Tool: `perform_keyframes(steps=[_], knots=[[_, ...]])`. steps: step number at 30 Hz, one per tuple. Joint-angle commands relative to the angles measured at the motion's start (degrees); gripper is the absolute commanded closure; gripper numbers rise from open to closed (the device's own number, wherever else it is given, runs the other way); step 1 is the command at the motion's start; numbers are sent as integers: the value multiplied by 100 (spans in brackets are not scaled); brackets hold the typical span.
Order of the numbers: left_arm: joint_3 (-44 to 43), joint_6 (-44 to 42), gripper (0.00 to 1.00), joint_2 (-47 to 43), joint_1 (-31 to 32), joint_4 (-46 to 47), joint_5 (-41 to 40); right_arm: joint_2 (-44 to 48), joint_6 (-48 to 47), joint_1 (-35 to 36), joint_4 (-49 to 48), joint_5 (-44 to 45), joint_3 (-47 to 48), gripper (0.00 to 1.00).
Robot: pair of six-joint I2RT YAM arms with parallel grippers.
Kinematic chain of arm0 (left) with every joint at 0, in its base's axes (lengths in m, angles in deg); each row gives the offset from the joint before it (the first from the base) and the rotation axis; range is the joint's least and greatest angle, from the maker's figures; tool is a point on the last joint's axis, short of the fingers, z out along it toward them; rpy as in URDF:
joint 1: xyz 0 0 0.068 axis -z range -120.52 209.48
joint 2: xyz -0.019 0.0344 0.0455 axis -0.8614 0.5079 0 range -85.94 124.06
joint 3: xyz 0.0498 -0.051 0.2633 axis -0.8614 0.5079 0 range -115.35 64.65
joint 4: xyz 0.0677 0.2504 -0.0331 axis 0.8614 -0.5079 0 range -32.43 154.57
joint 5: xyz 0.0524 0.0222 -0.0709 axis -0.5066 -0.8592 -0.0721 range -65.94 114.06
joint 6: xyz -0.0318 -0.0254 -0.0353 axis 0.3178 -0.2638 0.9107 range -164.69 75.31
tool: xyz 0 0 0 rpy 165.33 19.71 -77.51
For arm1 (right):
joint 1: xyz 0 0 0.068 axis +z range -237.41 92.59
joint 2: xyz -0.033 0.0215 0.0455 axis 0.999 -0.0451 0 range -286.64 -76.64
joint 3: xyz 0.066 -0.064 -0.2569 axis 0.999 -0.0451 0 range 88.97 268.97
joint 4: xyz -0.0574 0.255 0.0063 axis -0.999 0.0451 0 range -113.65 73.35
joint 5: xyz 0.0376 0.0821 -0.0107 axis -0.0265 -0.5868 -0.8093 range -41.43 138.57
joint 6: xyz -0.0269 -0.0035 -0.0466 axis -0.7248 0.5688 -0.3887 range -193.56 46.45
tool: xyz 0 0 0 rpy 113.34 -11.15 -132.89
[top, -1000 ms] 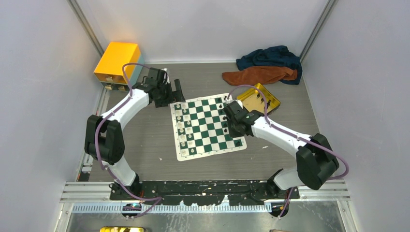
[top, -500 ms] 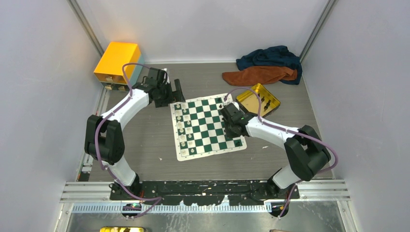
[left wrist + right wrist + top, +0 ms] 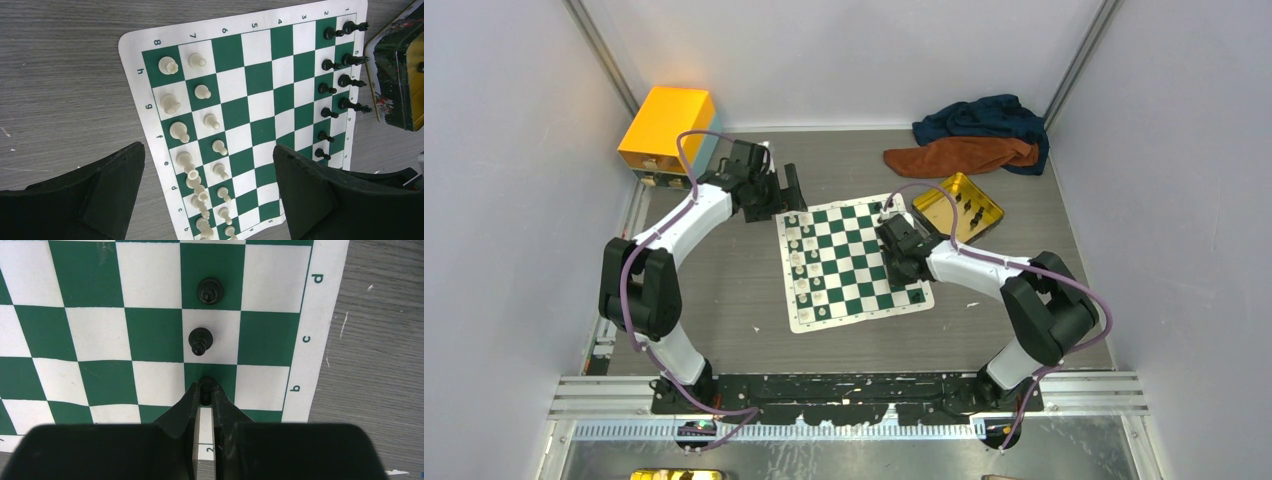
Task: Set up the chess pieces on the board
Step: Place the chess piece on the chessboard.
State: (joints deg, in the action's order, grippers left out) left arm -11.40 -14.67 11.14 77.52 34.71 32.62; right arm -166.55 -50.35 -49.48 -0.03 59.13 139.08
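Note:
The green-and-white board [image 3: 854, 265] lies mid-table. Cream-white pieces [image 3: 802, 262] fill its left two ranks, as the left wrist view [image 3: 172, 102] shows. Black pieces [image 3: 330, 90] stand along its right side. My right gripper [image 3: 904, 275] is low over the board's near right part, shut on a black pawn [image 3: 206, 382] above the green b2 square. Two more black pawns [image 3: 201, 340] stand just beyond it in the same rank. My left gripper [image 3: 786, 200] is open and empty, hovering over the board's far left corner [image 3: 207, 150].
A gold tin [image 3: 964, 205] holding a few black pieces sits off the board's far right corner. A yellow box [image 3: 667, 125] stands at the back left. Blue and orange cloths [image 3: 974, 135] lie at the back right.
My right gripper has shifted a little left and toward the near edge along the board's right side, its elbow swinging left. The left arm has not moved.

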Motion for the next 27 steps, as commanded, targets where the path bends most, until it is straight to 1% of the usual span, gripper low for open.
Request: perform_keyframes(steps=[1,3,5,8,9,12,15,20,27], knots=[[-33,50,0,-75,24,122,-61,-22,-54,31,-209,-20,78,99],[-36,56,0,-81,24,125,-56,-26,-59,31,-192,-20,70,96],[-34,64,0,-84,24,129,-58,8,-70,30,-180,-35,61,88],[-51,64,0,-84,24,133,-52,48,-98,47,-166,-55,84,72],[-65,64,0,-82,24,133,-48,66,-103,47,-158,-55,98,68],[-84,72,0,-75,24,128,-39,115,-137,40,-99,-53,150,63],[-105,75,0,-70,24,129,-38,148,-164,50,-36,-59,211,61],[-138,85,0,-70,32,124,-44,280,-208,66,107,-23,349,61],[-221,95,0,-28,33,127,-58,837,-163,76,505,350,904,61]])
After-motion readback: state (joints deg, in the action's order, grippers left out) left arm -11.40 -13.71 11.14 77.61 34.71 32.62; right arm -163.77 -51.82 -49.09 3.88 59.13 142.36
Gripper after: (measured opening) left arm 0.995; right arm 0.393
